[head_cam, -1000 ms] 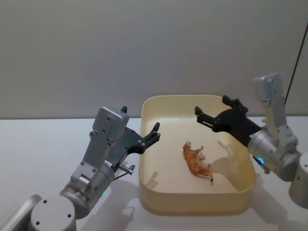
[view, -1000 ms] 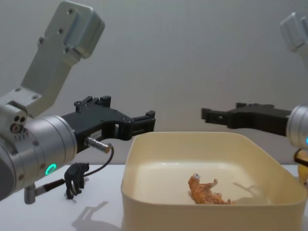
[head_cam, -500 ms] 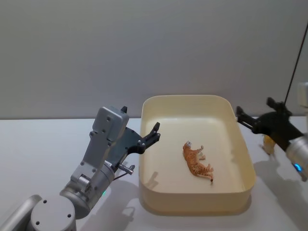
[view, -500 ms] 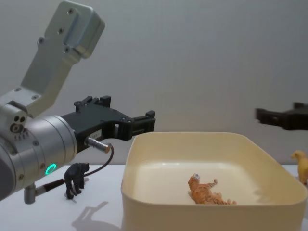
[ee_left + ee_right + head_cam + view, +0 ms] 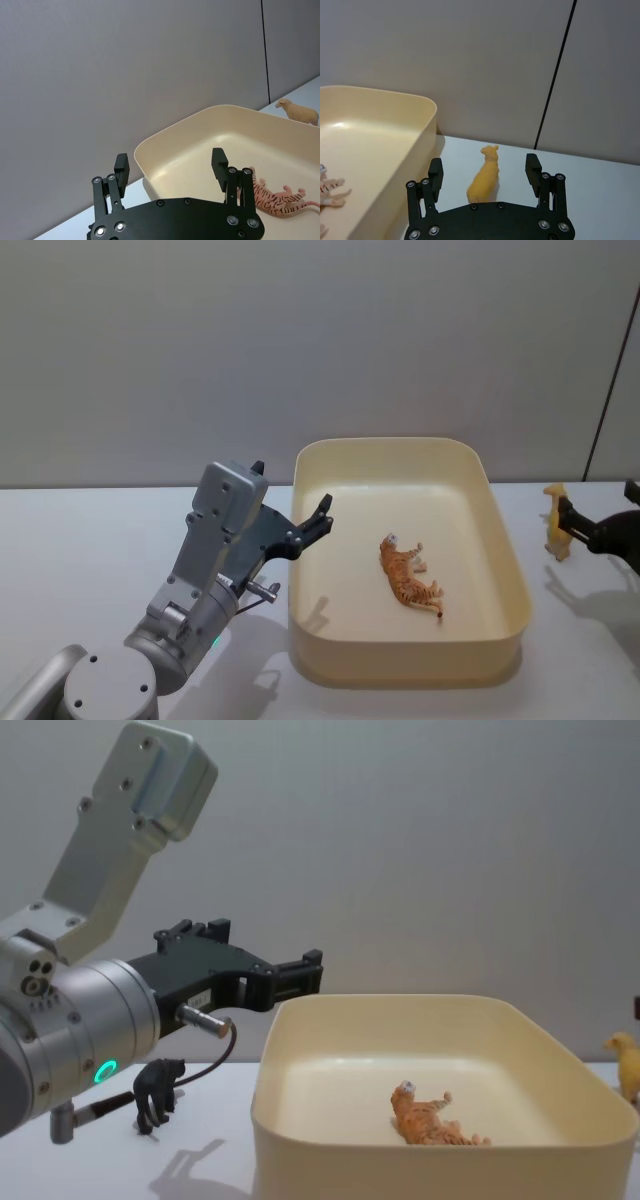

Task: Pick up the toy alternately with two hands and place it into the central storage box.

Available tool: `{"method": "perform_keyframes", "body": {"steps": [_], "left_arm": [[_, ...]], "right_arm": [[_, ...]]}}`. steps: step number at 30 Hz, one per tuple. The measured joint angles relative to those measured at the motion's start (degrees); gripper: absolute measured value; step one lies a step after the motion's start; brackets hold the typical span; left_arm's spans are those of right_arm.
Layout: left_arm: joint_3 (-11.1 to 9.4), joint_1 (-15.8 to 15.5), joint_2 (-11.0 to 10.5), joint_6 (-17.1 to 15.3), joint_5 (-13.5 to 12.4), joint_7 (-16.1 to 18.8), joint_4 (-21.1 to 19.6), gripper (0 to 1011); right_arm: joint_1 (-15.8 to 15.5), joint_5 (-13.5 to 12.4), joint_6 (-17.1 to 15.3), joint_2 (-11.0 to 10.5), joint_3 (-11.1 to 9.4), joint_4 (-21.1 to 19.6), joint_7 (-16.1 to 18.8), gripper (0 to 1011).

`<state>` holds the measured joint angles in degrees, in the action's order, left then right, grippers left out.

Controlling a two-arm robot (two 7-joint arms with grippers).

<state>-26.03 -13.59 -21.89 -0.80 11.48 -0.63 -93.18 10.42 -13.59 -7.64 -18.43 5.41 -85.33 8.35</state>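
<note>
Cream-beige central storage box sits mid-bench, rounded corners, smooth walls. The bench is white; a plain grey wall stands behind it.

Inside the box we note an orange striped tiger toy lying on its side on the floor, near the middle, touching no wall.

Left hand: raised beside the box's left rim, fingers pointing toward the box. Fingers apart, nothing between them. A green ring glows on its silver arm in the chest view.

A small black toy animal stands upright on the bench left of the box, below the left arm.

Right hand: low over the bench, right of the box. Fingers spread wide, gripping nothing.

A yellow toy animal stands upright on the bench just beyond the box's right wall, apart from it. From the right wrist it lines up with the gap between the spread fingers. In the head view one finger sits just beside it. Whether finger and toy touch, we cannot tell.
</note>
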Motion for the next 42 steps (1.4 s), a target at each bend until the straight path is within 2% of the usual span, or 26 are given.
{"method": "perform_keyframes", "body": {"steps": [8, 15, 27, 37, 42], "left_arm": [[0.0, 0.0, 0.0, 0.0, 0.0, 0.0, 0.0, 1002], [0.0, 0.0, 0.0, 0.0, 0.0, 0.0, 0.0, 1001], [0.0, 0.0, 0.0, 0.0, 0.0, 0.0, 0.0, 1001], [0.0, 0.0, 0.0, 0.0, 0.0, 0.0, 0.0, 1001], [0.0, 0.0, 0.0, 0.0, 0.0, 0.0, 0.0, 1001]], "right_arm": [[0.1, 1.4, -0.2, 0.0, 0.2, 2.3, -0.5, 1001], [2.0, 2.9, 0.5, 1.0, 0.9, 5.9, -1.4, 1001], [7.6, 5.5, 2.8, 4.2, 3.2, 15.5, -3.0, 1001], [10.8, 7.4, 4.2, 6.0, 4.5, 21.4, -4.4, 1001], [12.0, 8.0, 4.7, 6.6, 5.0, 23.7, -5.0, 912]]}}
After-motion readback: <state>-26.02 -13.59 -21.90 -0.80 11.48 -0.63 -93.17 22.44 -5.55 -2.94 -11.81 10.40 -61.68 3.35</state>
